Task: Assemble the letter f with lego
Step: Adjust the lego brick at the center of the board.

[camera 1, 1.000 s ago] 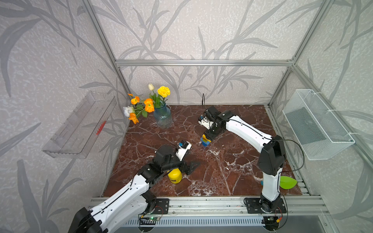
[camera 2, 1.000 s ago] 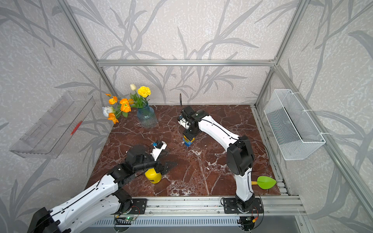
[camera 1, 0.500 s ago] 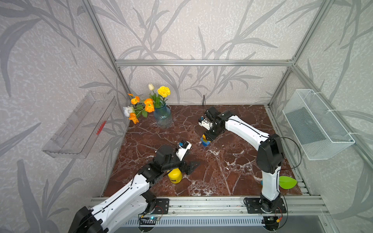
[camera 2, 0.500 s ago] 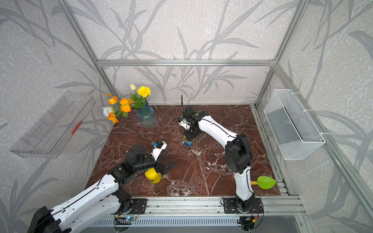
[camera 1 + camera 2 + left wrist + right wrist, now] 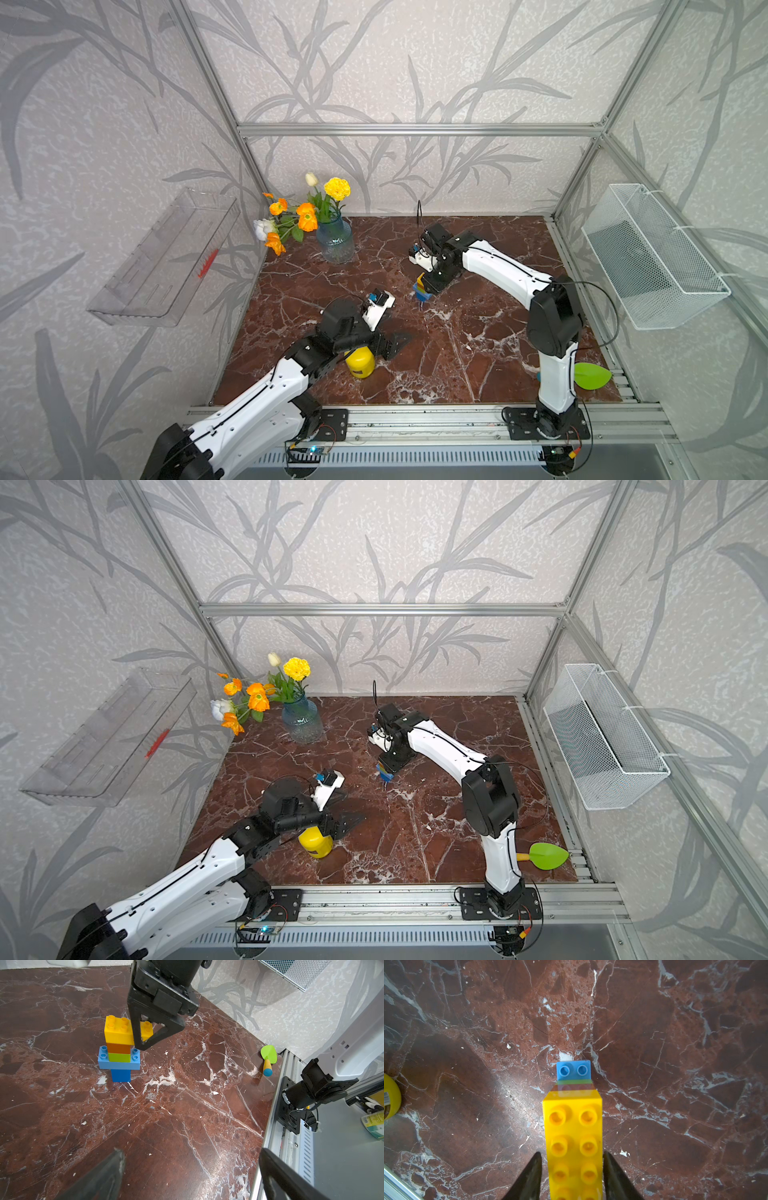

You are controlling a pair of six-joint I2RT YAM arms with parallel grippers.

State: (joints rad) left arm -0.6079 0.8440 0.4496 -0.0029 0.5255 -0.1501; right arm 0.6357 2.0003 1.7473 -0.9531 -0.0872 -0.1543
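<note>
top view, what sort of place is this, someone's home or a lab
Probably a lab robot cell dressed as a room: aluminium frame holding wallpapered panels, left arm and right arm bolted to a front rail, a flower vase on the marble-look tabletop.

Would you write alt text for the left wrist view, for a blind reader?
An upright lego stack stands on a marble table, yellow brick on top, with the right end effector straddling it; a green leaf-shaped tool lies near the table's edge.

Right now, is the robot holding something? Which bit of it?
The right gripper straddles the long sides of the yellow brick atop the lego stack; whether it pinches yet cannot be told. The left gripper holds nothing.
</note>
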